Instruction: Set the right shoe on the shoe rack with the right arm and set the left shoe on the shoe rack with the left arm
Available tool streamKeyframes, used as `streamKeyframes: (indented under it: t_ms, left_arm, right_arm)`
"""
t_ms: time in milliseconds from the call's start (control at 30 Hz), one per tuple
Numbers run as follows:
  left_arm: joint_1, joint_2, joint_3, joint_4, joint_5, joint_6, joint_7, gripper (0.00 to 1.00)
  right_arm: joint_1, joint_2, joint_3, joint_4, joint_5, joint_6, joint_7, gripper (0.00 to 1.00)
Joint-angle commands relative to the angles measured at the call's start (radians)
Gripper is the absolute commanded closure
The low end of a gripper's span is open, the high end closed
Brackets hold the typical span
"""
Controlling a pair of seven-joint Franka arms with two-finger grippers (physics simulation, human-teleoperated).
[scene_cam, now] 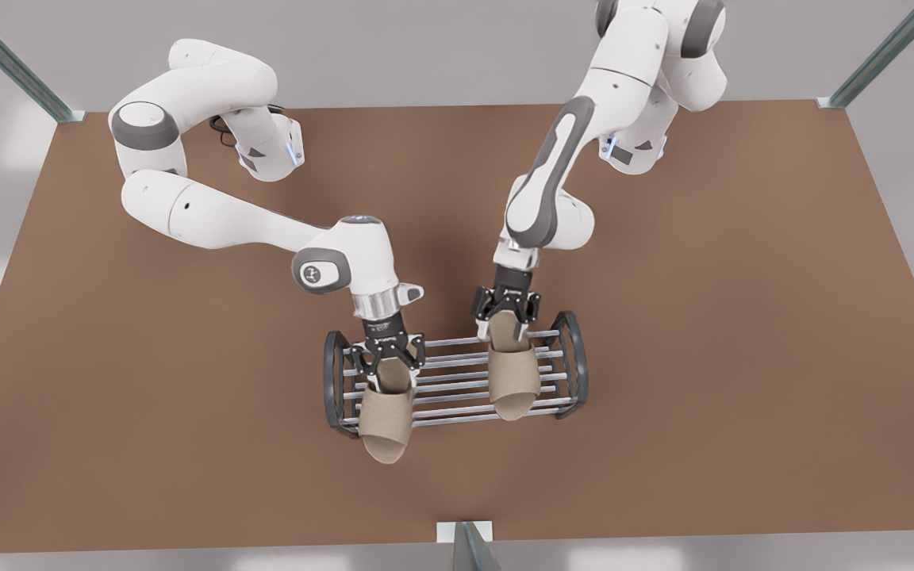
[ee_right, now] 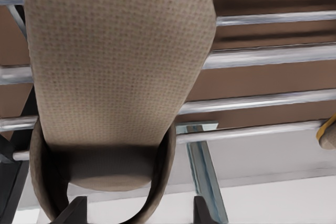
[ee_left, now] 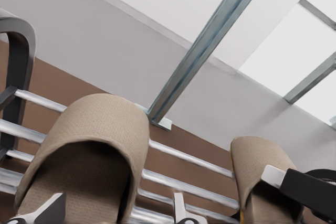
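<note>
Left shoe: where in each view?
Front view: left shoe over the shoe rack, front view's right, at the open left claw.
Left wrist view: near slipper, beside the dark end frame.
Right wrist view: probably the beige sliver beyond the right shoe at the open right claw.
Shared landmark: the silver bars.

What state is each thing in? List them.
shoe rack, silver bars, dark grey ends: upright.
right shoe, beige fabric slipper: released, toe overhanging rack front.
left shoe, matching slipper: released, over the bars.
right gripper, black: open around right shoe.
left gripper, black: open around left shoe.
</note>
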Motion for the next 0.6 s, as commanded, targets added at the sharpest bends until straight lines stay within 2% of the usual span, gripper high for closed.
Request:
streamKeyframes:
  t_ms: [0, 67, 167, 267, 333, 400, 467, 500, 533, 567]
  left_arm:
    - [-0.010, -0.002, 0.005, -0.004, -0.002, -0.010, -0.338, 0.00]
    - [-0.034, -0.003, 0.025, -0.018, -0.002, -0.011, -0.338, 0.00]
    - [-0.074, -0.020, 0.063, -0.045, -0.002, -0.011, -0.341, 0.00]
    - [-0.106, -0.052, 0.092, -0.087, -0.002, -0.011, -0.344, 0.00]
    - [-0.108, -0.063, 0.092, -0.093, -0.002, -0.011, -0.341, 0.00]
    - [-0.106, -0.057, 0.092, -0.082, -0.003, -0.030, -0.339, 0.00]
    - [-0.103, -0.059, 0.092, -0.057, -0.003, -0.028, -0.338, 0.00]
    - [-0.105, -0.059, 0.092, -0.047, -0.005, -0.030, -0.338, 0.00]
    - [-0.100, -0.059, 0.092, -0.034, -0.005, -0.030, -0.338, 0.00]
    - [-0.102, -0.059, 0.092, -0.027, -0.005, -0.030, -0.338, 0.00]
  right_arm:
    - [-0.001, -0.003, 0.001, -0.004, -0.005, -0.020, 0.216, 0.00]
    - [-0.007, -0.013, 0.044, -0.057, 0.009, -0.092, 0.228, 0.00]
    - [-0.009, -0.011, 0.173, -0.134, 0.101, -0.264, 0.234, 0.00]
    - [-0.053, -0.039, 0.346, -0.128, 0.389, -0.377, 0.354, 0.00]
    - [-0.061, -0.077, 0.415, -0.054, 0.514, -0.474, 0.352, 0.00]
    - [0.080, -0.080, 0.456, 0.137, 0.518, -0.684, 0.351, 0.00]
    - [0.068, -0.082, 0.508, 0.179, 0.593, -0.739, 0.375, 0.00]
    - [0.112, -0.196, 0.486, 0.314, 0.696, -0.793, 0.398, 0.00]
    - [0.138, -0.328, 0.366, 0.426, 0.860, -0.793, 0.403, 0.00]
    - [0.213, -0.474, 0.190, 0.501, 0.992, -0.793, 0.404, 0.00]
